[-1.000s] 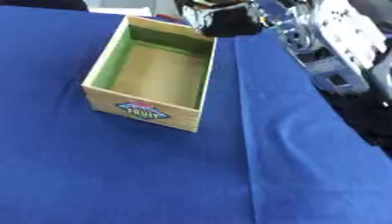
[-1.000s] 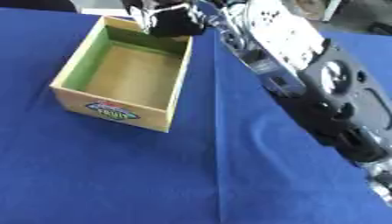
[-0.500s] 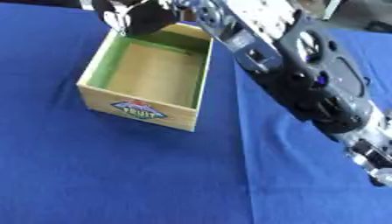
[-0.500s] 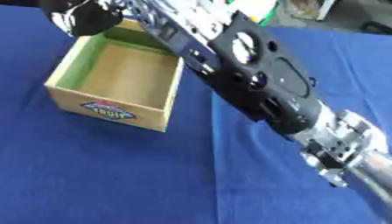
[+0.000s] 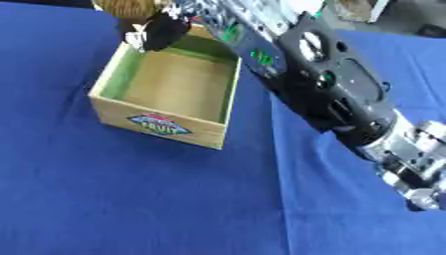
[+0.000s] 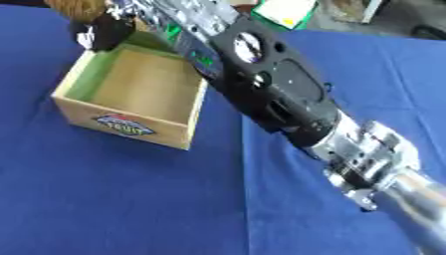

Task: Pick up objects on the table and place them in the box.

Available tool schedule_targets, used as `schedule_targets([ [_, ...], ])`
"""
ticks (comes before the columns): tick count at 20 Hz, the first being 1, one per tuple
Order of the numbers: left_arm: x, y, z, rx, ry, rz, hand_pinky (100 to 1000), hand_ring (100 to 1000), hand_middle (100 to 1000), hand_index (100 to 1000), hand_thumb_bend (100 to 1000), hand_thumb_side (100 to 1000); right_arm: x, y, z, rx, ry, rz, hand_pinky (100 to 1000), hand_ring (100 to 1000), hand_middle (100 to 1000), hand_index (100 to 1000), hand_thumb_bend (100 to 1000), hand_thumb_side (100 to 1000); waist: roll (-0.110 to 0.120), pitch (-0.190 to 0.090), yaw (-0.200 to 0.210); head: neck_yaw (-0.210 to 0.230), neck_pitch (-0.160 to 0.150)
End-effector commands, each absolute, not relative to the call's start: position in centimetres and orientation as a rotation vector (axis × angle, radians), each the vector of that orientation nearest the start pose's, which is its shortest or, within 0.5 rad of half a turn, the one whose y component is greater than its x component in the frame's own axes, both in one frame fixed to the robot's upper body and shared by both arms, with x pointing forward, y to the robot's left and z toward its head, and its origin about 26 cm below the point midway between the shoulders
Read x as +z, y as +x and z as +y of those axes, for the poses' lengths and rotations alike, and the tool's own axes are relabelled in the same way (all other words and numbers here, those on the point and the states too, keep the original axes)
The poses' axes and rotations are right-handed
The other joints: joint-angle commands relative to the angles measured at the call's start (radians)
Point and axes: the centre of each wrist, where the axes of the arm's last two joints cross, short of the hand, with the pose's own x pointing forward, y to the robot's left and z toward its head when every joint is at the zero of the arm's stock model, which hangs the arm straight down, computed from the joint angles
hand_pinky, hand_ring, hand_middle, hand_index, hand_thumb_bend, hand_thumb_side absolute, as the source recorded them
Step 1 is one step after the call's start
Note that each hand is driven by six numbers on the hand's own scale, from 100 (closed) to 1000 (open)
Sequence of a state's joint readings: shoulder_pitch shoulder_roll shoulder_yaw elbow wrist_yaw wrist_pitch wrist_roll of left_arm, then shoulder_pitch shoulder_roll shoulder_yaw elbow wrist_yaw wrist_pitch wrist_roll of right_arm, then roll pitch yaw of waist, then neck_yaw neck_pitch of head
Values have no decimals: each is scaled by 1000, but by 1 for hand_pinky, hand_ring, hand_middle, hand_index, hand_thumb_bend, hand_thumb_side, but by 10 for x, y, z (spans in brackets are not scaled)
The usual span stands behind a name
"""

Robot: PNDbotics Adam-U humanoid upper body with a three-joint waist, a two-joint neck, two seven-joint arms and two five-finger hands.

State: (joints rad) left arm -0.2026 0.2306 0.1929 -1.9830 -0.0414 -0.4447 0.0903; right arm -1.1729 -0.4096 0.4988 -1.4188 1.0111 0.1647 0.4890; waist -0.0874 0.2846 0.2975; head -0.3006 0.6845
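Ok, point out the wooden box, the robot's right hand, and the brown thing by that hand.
wooden box point(image 5: 158, 124): left eye view, on the near wall, at its printed label.
right hand point(image 5: 162, 31): left eye view, on the dark hand above the box's far corner.
brown thing point(image 6: 76, 7): right eye view, on its rounded top.

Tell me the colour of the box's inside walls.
Green inside walls on the wooden box, tan floor; clearest in the left eye view.

The right arm point(image 5: 340, 94) reaches in from the lower right and stretches diagonally to the upper left, black shell and silver joints showing. Its right hand point(image 5: 157, 31) hangs at the far end, fingers curled round something brown
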Motion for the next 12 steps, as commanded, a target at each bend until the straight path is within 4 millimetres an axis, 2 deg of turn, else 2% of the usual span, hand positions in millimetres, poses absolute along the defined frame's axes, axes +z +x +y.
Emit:
schedule_targets([
  [1, 182, 287, 307, 198, -486, 3553, 556, 510, 556, 727, 100, 603, 337, 403, -110, -2223, 1739, 2198, 549, 546, 410, 439, 100, 456, 8, -18, -1, 4, -2],
  [8, 181, 286, 308, 206, -490, 3558, 556, 510, 556, 727, 100, 604, 331, 413, -122, -2379, 1725, 2148, 549, 549, 414, 445, 100, 455, 10, -17, -4, 8, 0],
  [12, 181, 286, 308, 204, -485, 3560, 555, 510, 556, 726, 100, 604, 326, 420, -124, -2527, 1613, 2142, 573, 565, 434, 461, 100, 452, 11, -15, -5, 5, 3],
])
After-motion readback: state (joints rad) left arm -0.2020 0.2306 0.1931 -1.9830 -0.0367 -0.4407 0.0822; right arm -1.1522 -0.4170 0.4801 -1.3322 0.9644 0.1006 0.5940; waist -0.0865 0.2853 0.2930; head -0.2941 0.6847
